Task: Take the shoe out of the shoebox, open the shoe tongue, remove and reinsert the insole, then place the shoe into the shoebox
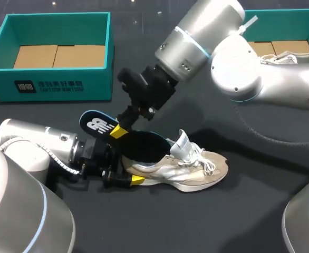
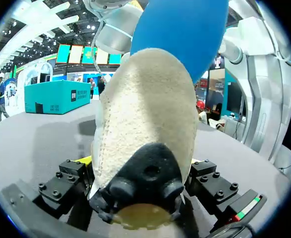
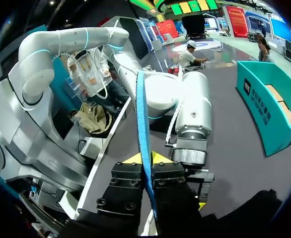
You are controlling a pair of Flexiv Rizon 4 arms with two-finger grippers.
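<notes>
where the left gripper (image 1: 127,164) clamps it from both sides, the shoe (image 1: 189,171) lies on the dark table (image 1: 239,211), heel pinched in that grip and toe pointing away from the arm. from the left wrist i see the heel's pale, nubbly back and its black tab filling the space between the fingers (image 2: 66,179). the shoe is beige and silver-grey with a white sole. its white laces (image 1: 201,159) are loose, and a silvery tongue (image 1: 182,141) stands up from the opening.

just above the shoe's heel the insole (image 1: 99,125) rises at a slant. it is dark blue, one end over the shoe's opening, the other up in the air with a white logo i won't read out. i cannot tell how far it sits inside. the right gripper (image 1: 122,126) is closed thin on the insole, which shows edge-on between its yellow tips from the right wrist. the right arm hangs over the shoe and hides the table behind it.

well beyond the shoe's heel stands a teal shoebox (image 1: 54,84), cardboard floor showing, black print on its front wall. beyond the toe, a second teal shoebox (image 1: 302,18) holds a second shoe (image 1: 297,57).
</notes>
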